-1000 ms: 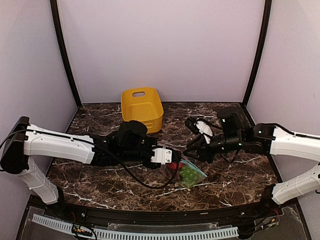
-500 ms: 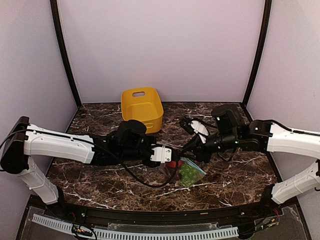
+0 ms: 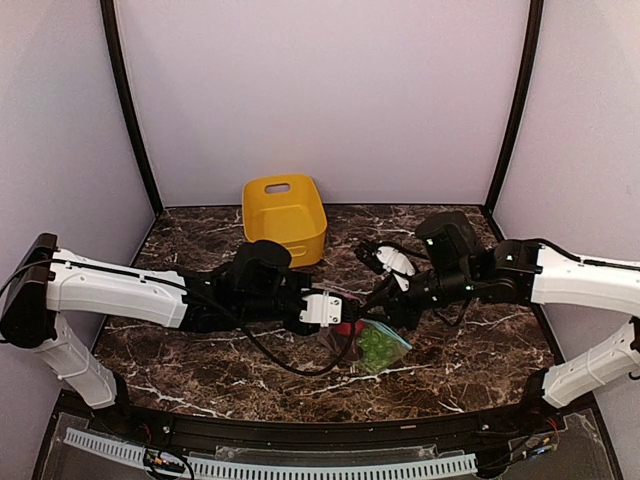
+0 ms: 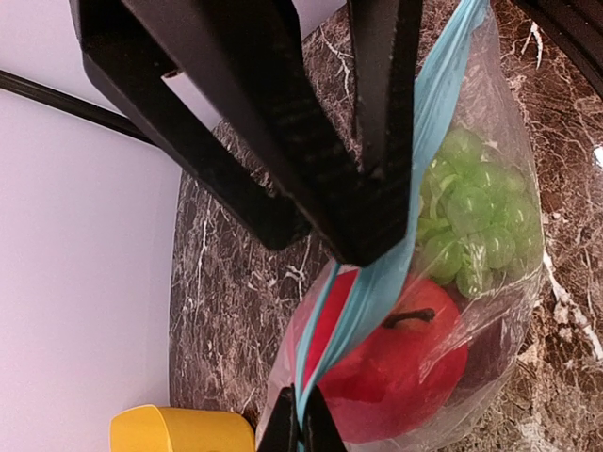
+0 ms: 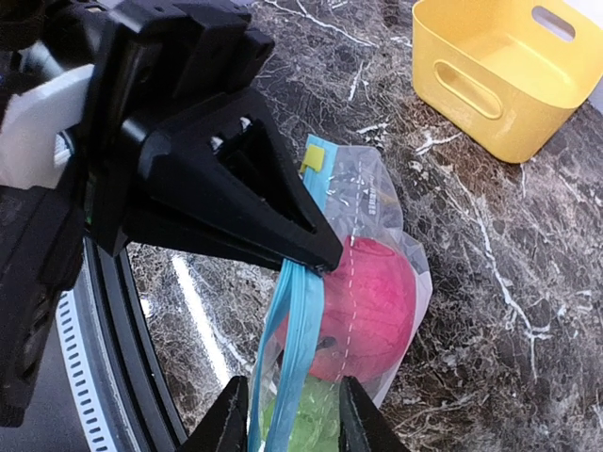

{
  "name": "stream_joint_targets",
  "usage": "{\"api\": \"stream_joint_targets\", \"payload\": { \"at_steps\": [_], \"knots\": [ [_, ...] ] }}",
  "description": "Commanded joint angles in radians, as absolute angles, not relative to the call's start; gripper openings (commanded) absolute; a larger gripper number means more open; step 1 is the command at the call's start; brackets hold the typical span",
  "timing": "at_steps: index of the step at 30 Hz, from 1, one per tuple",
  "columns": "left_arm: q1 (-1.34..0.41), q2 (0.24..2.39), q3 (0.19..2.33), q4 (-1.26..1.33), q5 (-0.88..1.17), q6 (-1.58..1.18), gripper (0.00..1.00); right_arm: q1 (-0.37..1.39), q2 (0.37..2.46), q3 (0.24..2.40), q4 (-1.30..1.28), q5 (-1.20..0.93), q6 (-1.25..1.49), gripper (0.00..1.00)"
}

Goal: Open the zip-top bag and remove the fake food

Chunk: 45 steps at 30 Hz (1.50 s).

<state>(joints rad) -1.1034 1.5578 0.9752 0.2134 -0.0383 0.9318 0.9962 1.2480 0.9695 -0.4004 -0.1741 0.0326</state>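
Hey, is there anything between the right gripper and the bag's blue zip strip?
Nothing visible. The zip strip of the bag runs between the right gripper's open fingers. The left gripper pinches the same strip farther along, beyond the right one and not in its way.

From above, the left gripper [image 3: 343,316] hides the zip end of the bag [image 3: 388,347] from you. In your right wrist view the grapes [image 5: 318,426] run off the bottom edge and the bin [image 5: 471,104] is cut at the right. In the left wrist view, a dark shape behind the red fruit [image 4: 396,377] is too blurred to name.
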Motion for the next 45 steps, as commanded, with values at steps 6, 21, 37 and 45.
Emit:
{"api": "stream_joint_targets", "payload": {
  "at_steps": [6,21,37,45],
  "knots": [
    [-1.106,1.515,0.962,0.238,-0.030,0.929,0.01,1.003,1.220,0.987,-0.377,-0.159,0.047,0.32],
    [-1.105,1.507,0.953,0.244,-0.031,0.928,0.01,1.003,1.273,0.987,-0.403,-0.127,0.042,0.21],
    [-1.106,1.508,0.946,0.248,-0.025,0.946,0.01,0.972,1.226,0.989,-0.408,-0.099,0.043,0.13],
    [-1.105,1.511,0.949,0.248,-0.026,0.951,0.01,0.962,1.231,0.980,-0.409,-0.119,0.033,0.12]
  ]
}}
